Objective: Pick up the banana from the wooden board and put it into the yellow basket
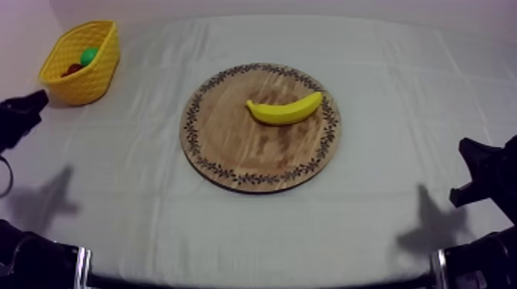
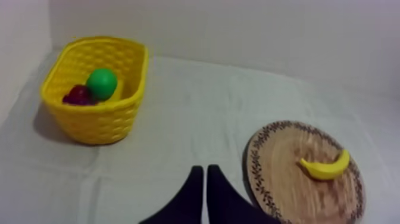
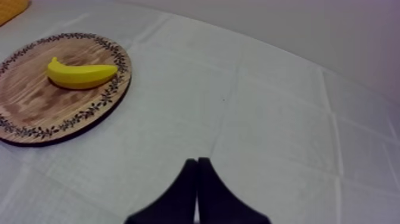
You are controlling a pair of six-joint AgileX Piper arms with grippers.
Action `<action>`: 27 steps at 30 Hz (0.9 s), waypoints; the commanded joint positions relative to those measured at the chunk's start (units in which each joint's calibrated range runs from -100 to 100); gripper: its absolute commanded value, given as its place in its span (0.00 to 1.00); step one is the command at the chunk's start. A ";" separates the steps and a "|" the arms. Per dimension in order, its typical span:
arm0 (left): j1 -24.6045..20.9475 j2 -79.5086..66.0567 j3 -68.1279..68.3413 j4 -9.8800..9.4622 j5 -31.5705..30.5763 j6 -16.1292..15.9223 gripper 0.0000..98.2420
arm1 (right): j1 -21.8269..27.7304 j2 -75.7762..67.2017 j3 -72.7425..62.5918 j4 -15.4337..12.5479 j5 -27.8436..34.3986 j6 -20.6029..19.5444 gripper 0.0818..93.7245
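Note:
A yellow banana [image 1: 284, 111] lies on the round wooden board [image 1: 231, 146] with a patterned rim in the middle of the table. The banana [image 2: 325, 168] and board [image 2: 286, 179] also show past my left gripper [image 2: 205, 173], whose fingers lie together as a narrow wedge over bare cloth. My right gripper [image 3: 197, 164] is shut too, over the cloth, well short of the board [image 3: 36, 113] and banana [image 3: 80, 75]. The yellow basket [image 1: 83, 63] stands at the far left; in it sit a green fruit [image 2: 102, 83] and a dark red fruit [image 2: 78, 95].
My left arm [image 1: 19, 115] rests low at the left edge and my right arm [image 1: 488, 173] low at the right edge. Grey-white cloth lies open all around the board. A pale wall stands behind the table.

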 commanded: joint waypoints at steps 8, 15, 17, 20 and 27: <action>6.22 27.33 -35.56 0.45 18.68 -7.69 0.00 | 0.00 0.03 -0.03 0.00 0.00 -0.06 0.00; 11.75 43.31 -55.40 0.54 32.18 -12.76 0.00 | 0.00 0.03 -0.03 0.00 0.00 -0.07 0.00; 13.40 47.41 -59.77 0.57 35.18 -13.73 0.00 | 0.00 0.03 -0.03 0.00 0.00 -0.07 0.00; 15.92 52.79 -64.65 0.58 38.53 -14.71 0.00 | 0.00 0.03 -0.03 0.00 0.00 -0.07 0.00; 21.06 61.52 -67.97 0.52 40.42 -16.02 0.00 | 0.00 0.03 -0.03 0.00 0.00 -0.07 0.00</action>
